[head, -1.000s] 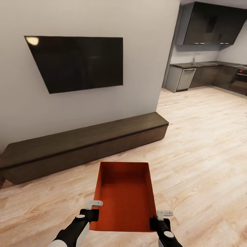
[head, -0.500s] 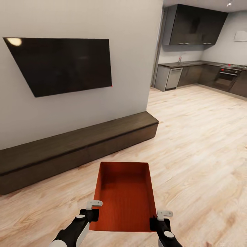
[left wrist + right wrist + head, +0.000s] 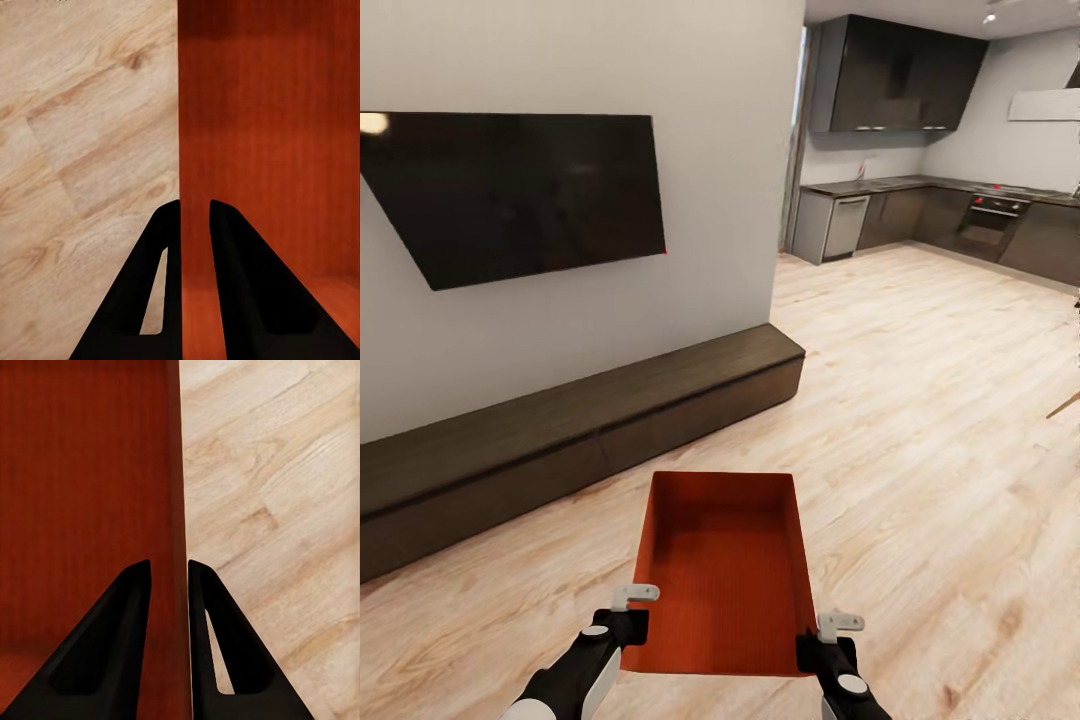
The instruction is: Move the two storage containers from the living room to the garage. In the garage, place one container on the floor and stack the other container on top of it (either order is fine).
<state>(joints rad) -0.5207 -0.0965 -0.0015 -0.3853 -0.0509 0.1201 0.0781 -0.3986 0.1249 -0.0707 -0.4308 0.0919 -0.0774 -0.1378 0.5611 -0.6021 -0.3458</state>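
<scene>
You have one storage container (image 3: 725, 570) in front of you, an orange-red open-top bin with a finely ribbed bottom, carried between two grippers above the light wood plank floor (image 3: 940, 450) of the living room. It sits low and centred in the head view, its long axis pointing away from you.

From left to right in the head view you see one black TV (image 3: 510, 195) on the pale wall, one long dark low cabinet (image 3: 570, 430) running under it, then the container, and beyond the wall's corner one kitchen (image 3: 920, 215) with dark cupboards, a worktop and a built-in oven.

The left gripper (image 3: 622, 626) grips the near left corner of the container; the right gripper (image 3: 818, 648) grips the near right corner. From the head you cannot see how the jaws stand. The wrist views supply that. In the left wrist view the left gripper (image 3: 195, 217) has its two black fingers (image 3: 161, 292) set narrowly either side of the container's side wall (image 3: 181, 112), one finger inside over the ribbed bottom, the other outside over the planks. The right wrist view shows the right gripper (image 3: 169, 574) clamped the same way on the opposite wall (image 3: 175, 457), jaws nearly closed on the thin edge.
</scene>
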